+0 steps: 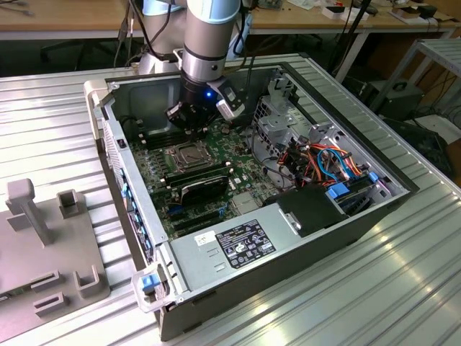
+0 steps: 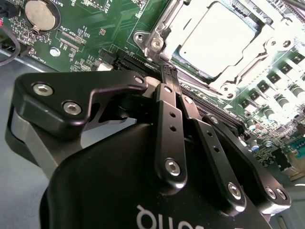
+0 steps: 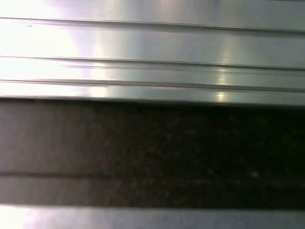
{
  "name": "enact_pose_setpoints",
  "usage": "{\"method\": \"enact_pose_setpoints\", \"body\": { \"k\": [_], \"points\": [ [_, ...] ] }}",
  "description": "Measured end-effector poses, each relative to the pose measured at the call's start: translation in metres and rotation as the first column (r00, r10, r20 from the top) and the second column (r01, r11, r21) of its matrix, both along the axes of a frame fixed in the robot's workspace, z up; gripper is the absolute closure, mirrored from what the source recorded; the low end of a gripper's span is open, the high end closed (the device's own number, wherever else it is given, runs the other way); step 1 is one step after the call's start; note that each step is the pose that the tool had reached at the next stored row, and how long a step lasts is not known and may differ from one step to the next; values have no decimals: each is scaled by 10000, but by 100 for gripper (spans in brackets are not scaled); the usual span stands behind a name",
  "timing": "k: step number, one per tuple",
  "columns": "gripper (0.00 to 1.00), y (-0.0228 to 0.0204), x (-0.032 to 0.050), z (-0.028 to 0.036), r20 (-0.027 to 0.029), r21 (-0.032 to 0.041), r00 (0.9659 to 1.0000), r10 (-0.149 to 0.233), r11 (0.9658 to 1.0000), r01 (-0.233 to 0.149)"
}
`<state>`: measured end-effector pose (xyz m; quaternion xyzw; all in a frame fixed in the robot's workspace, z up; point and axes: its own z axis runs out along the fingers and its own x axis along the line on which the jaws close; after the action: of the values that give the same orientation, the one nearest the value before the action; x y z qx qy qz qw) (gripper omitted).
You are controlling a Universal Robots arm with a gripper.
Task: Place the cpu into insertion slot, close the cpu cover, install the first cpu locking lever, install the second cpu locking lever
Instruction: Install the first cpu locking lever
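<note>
**Exterior view:** A grey Universal Robots arm [image 1: 209, 36] reaches down into an open black-and-grey desktop computer case [image 1: 360, 216] that lies on a ribbed aluminium bench [image 1: 403, 288]. Its black gripper [image 1: 189, 121] hangs low over the green motherboard [image 1: 155, 187], toward the board's far edge. The cpu [image 1: 185, 154], a small flat square chip with a dull silver-tan metal top, lies in its socket just beside the gripper, nearer the board's middle.

**Second wrist view:** The gripper's two black fingers [image 2: 167, 119] run together to a point, with the jaws drawn closed and nothing visible between them. Their tips are right at the socket's edge by its corner. The cpu cover [image 2: 271, 45], a thin grey metal hinged frame plate, lies flat around the chip, whose top shows through the square window.

**First wrist view:** The camera looks onto a ribbed silver metal surface [image 3: 152, 47] beside a dark band [image 3: 152, 143].

Judging by the seated chip and lowered frame, the first two steps appear done. Whether either locking lever is latched cannot be told from these views.
</note>
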<state>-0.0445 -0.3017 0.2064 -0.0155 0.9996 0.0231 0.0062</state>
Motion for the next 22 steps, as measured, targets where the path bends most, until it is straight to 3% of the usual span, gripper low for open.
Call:
{"method": "enact_pose_setpoints", "body": {
  "k": [14, 22],
  "points": [
    [89, -16, 0, -10, 0, 0, 10000, 0, 10000, 0],
    [89, -21, -1, -54, -4, -5, 10000, 0, 10000, 0]
  ]
}}
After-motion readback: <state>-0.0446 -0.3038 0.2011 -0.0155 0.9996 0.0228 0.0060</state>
